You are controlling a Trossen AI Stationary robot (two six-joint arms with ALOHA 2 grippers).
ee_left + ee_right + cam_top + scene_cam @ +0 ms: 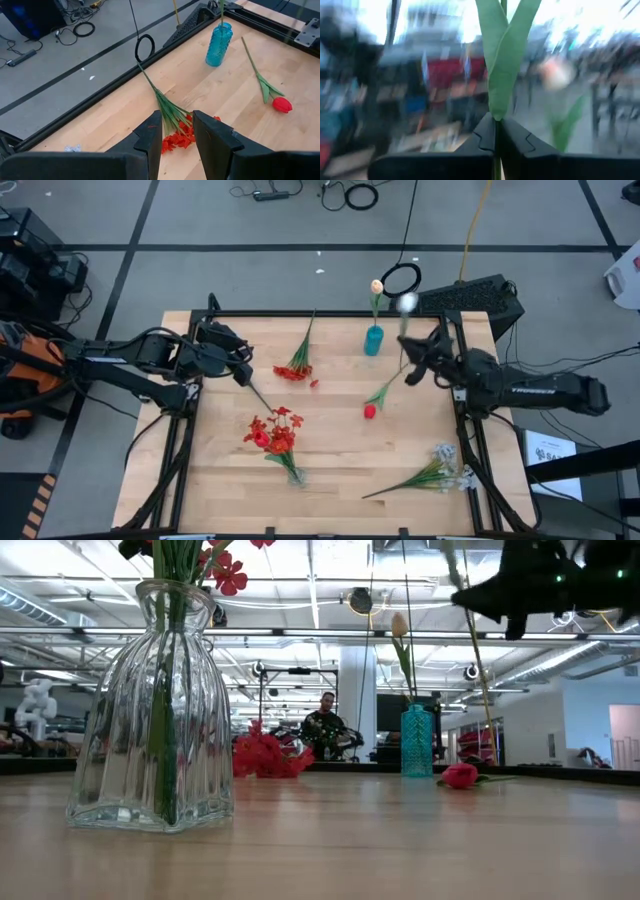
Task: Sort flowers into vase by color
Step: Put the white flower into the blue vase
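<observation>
Right gripper [496, 131] has its fingers clamped on a white tulip stem [404, 320], held upright just right of the teal vase [373, 340] at the far edge of the surface — that vase already holds a cream tulip [377, 286]. Bring the stalk tip over the narrow mouth, lower straight, then release. Left gripper [174, 131] hovers, fingers apart, to the left of the loose red cluster [293, 370]; the clear vase [156, 710] holds red blossoms.

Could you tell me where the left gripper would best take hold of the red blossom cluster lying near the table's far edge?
Probably the thin green stalk of the red blossom cluster, above the leaves, coming straight down with the fingers across it. The stalk lies flat and bare on the wooden table, while the blossoms are soft. The left gripper hangs part open to the left of the cluster.
</observation>
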